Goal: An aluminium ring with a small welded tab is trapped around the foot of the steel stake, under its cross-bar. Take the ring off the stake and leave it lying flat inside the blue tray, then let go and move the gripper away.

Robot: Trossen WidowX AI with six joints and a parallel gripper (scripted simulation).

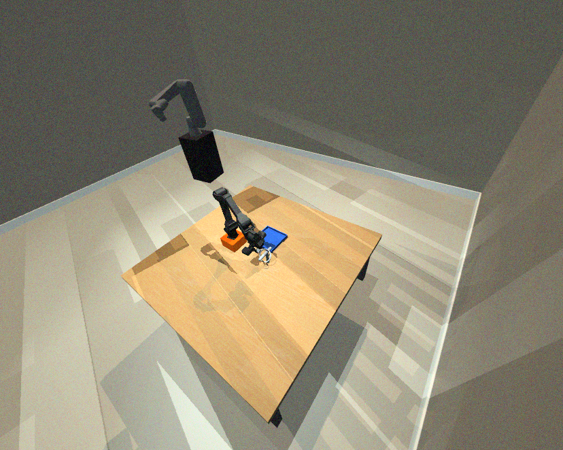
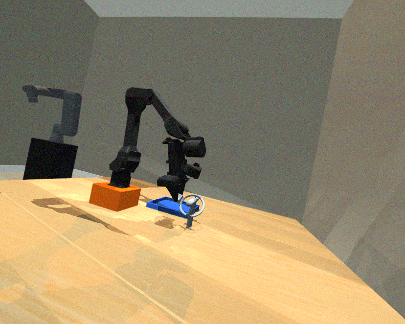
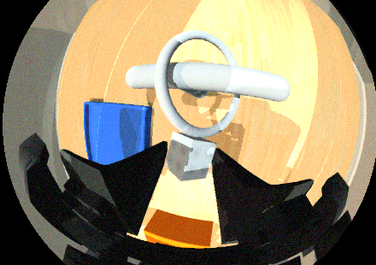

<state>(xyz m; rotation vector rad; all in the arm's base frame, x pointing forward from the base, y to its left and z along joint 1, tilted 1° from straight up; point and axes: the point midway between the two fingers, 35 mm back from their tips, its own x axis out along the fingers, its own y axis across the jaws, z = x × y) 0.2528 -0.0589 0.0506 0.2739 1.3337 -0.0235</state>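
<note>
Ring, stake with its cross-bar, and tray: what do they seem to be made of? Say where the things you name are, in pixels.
Ring [image 1: 270, 251] [image 2: 203, 210] [image 3: 161, 83]: aluminium, by its pale silver-grey colour and smooth shading, though grey plastic could look alike.
Stake [image 2: 190, 221] and cross-bar [image 2: 192, 201] [image 3: 252, 80]: probably steel, smooth grey with soft highlights; paint is possible.
Tray [image 1: 275, 237] [image 2: 171, 208] [image 3: 147, 124]: likely plastic, from its even, saturated blue; painted metal can't be excluded.
</note>
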